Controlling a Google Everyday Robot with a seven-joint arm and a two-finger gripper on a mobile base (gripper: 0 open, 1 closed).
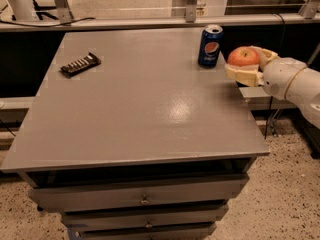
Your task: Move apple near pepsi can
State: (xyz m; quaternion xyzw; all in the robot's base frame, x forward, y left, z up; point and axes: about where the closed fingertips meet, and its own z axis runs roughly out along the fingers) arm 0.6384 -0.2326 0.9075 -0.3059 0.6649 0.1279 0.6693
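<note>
The tool [245, 64], clasping the apple [243, 55], apparently hovers at the desk's [150, 109] right edge, with the pepsi can [210, 46] just inward.

A grey table [150, 109] is filling most of the view, its top catching a pale glare near the middle. A flat dark snack bar [80, 64] is lying slantwise near the far left corner. Drawers [142, 196] with small knobs are sitting stacked beneath the top. The table is standing on a speckled floor [285, 194], and behind it a black cable [75, 20] is trailing along a ledge.
</note>
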